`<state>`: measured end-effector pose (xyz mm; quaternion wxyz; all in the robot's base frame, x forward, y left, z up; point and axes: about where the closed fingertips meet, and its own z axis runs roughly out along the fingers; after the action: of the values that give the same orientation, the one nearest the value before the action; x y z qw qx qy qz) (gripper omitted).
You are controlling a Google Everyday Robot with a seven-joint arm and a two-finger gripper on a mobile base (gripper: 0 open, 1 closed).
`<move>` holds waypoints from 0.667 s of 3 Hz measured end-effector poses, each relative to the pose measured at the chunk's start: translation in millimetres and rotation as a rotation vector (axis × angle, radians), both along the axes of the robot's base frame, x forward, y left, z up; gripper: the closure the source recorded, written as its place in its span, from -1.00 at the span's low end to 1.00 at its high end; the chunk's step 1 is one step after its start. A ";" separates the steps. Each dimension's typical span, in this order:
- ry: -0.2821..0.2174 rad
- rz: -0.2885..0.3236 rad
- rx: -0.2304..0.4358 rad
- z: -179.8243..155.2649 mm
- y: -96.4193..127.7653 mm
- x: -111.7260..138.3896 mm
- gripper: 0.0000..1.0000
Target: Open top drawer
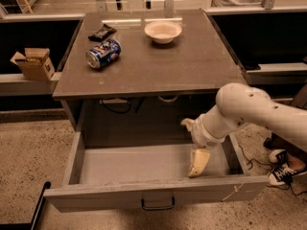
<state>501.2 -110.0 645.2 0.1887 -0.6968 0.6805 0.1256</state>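
The top drawer (96, 199) is a wide grey drawer under the tabletop, and it stands pulled far out toward me. Its inside shows bare grey floor. Its flat front carries a small dark bail handle (157, 204) at centre and a whitish scratch mark (235, 189) near the right end. My gripper (197, 162) hangs on the white arm (249, 111), which reaches in from the right. The gripper is inside the drawer at its right side, just behind the front panel and pointing down. It is well apart from the handle.
On the grey tabletop (192, 66) lie a blue soda can (103, 54) on its side, a dark packet (102, 32) and a white bowl (163, 31). A cardboard box (32, 63) sits on a ledge at left. Sneakers (283, 169) and cables lie on the floor at right.
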 end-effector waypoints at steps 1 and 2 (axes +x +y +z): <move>-0.033 0.001 0.000 31.0 -5.2 4.0 -1.00; -0.082 -0.009 0.054 96.3 -28.7 10.4 -1.00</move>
<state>511.7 -138.7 741.5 0.2355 -0.6931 0.6716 0.1144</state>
